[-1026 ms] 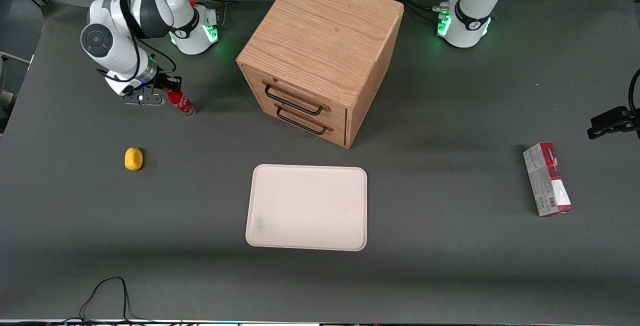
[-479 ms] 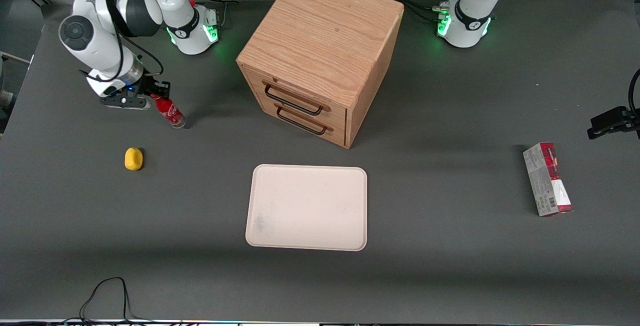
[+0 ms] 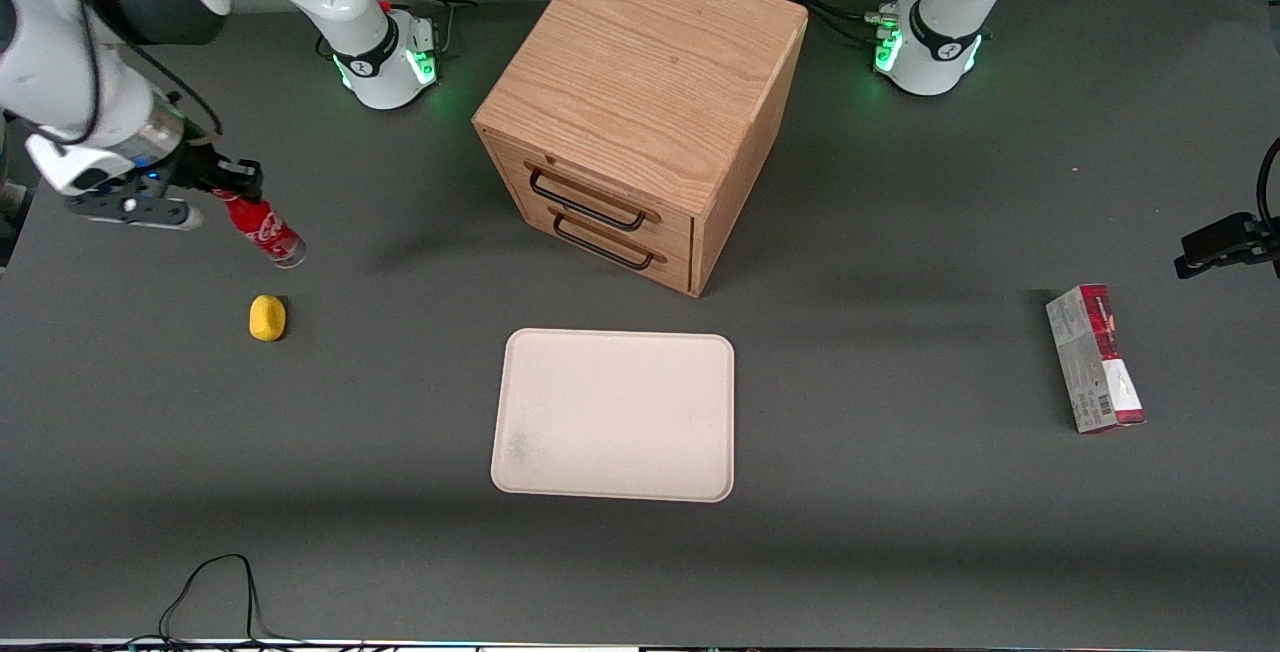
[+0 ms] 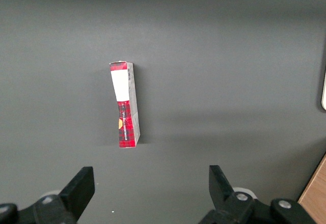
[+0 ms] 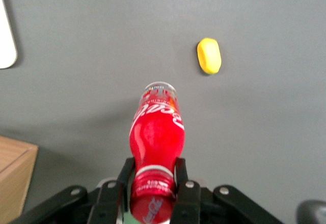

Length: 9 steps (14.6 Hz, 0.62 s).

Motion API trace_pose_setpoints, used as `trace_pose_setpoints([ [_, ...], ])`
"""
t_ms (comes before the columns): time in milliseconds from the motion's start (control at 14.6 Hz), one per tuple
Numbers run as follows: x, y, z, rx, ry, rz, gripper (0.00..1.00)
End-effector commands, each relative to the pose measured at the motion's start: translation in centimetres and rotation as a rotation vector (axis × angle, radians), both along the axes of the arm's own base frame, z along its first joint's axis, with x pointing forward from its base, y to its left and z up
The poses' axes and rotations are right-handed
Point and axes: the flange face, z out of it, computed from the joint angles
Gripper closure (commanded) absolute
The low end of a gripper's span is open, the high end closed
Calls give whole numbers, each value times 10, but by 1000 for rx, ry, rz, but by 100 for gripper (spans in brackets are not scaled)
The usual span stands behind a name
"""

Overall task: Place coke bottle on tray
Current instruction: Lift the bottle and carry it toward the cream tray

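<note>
My right gripper (image 3: 232,189) is shut on the neck of the coke bottle (image 3: 266,229), a small red bottle with a white script logo and clear base. It holds the bottle tilted in the air above the table, at the working arm's end. In the right wrist view the fingers (image 5: 123,175) clamp the bottle (image 5: 158,132) just below its red cap. The cream-white tray (image 3: 615,414) lies flat nearer the front camera than the wooden cabinet, well away from the bottle. A corner of the tray shows in the right wrist view (image 5: 6,40).
A wooden drawer cabinet (image 3: 640,102) stands mid-table. A small yellow object (image 3: 267,317) lies on the table below the held bottle, also in the right wrist view (image 5: 209,56). A red-and-grey carton box (image 3: 1095,357) lies toward the parked arm's end.
The right arm has lifted the bottle off the table and carried it away from the cabinet, toward the working arm's end. The bottle stays clamped in the gripper.
</note>
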Motion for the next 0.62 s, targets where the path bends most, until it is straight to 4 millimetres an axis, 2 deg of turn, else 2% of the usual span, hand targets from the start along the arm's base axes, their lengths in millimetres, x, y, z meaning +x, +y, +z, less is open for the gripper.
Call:
trace_pose_setpoints([
  [0, 68, 9, 49, 10, 48, 22, 100],
  [205, 92, 28, 88, 28, 36, 47, 100],
  [274, 98, 41, 100, 13, 21, 74, 100],
  [342, 104, 62, 111, -22, -11, 121, 100],
  [410, 109, 83, 116, -19, -24, 161, 100],
  [547, 128, 113, 109, 22, -73, 100, 100],
])
